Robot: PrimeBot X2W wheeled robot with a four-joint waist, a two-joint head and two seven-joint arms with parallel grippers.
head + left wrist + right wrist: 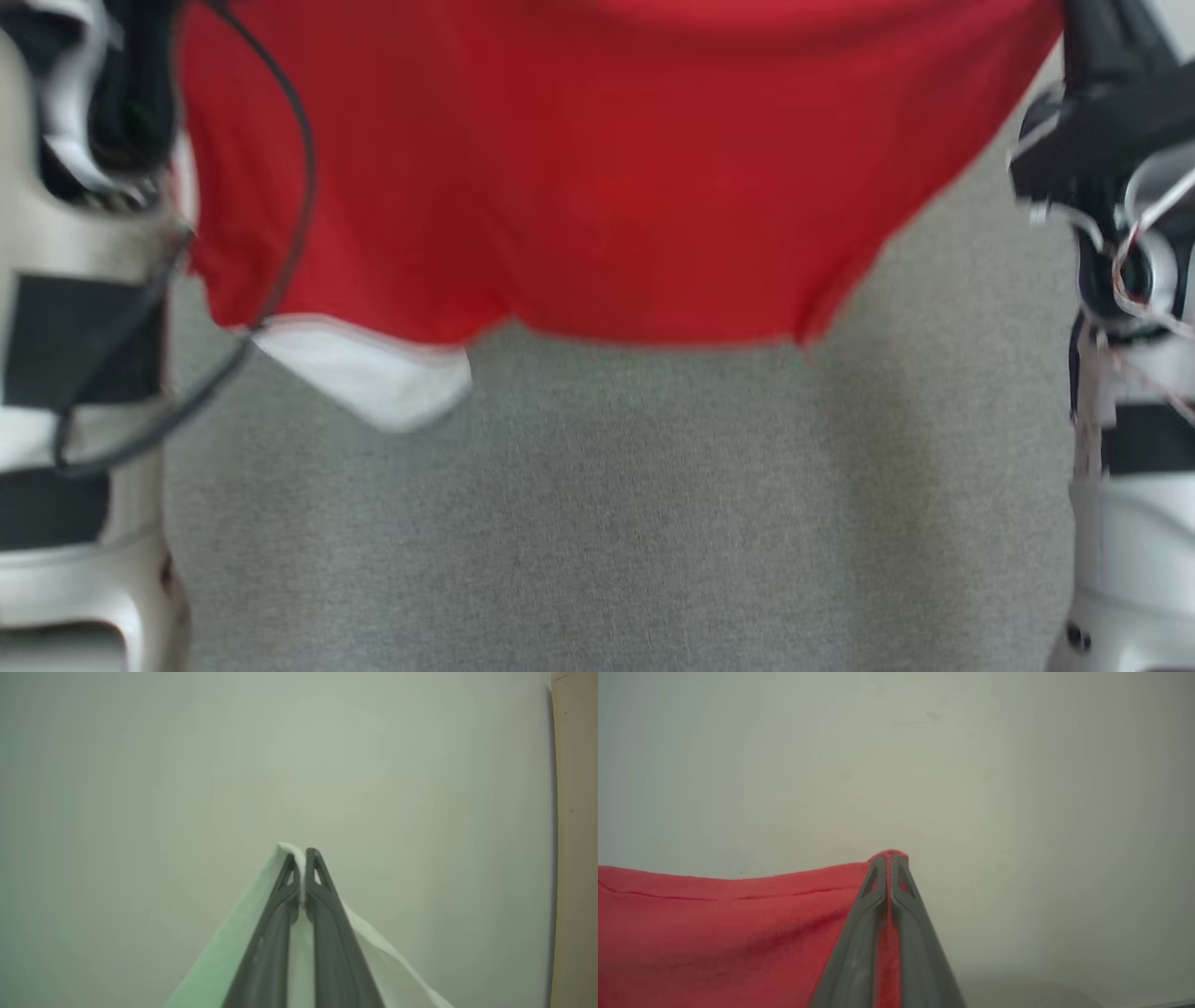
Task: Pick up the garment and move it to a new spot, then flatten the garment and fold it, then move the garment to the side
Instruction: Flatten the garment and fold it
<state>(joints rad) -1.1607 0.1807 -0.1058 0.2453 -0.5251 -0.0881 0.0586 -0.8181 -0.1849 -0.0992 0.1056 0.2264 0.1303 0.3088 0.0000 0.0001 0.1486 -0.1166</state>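
Suspending garment (pixel 597 177) by 2 points — left gripper (pixel 302 856) is pinching its white edge (pixel 284 849), right gripper (pixel 888 858) its red hem (pixel 738 882) — likely spreading for flattening.

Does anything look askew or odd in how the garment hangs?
Slightly. The red garment hangs lopsided between the left pincer and right pincer: a white part droops below its hem on the robot's left, and its right edge slants upward. No damage visible.

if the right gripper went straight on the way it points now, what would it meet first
Beyond the right gripper, shut on the red garment at its edge, the way looks free up to a plain pale surface, probably a wall. How far off it lies can't be told.
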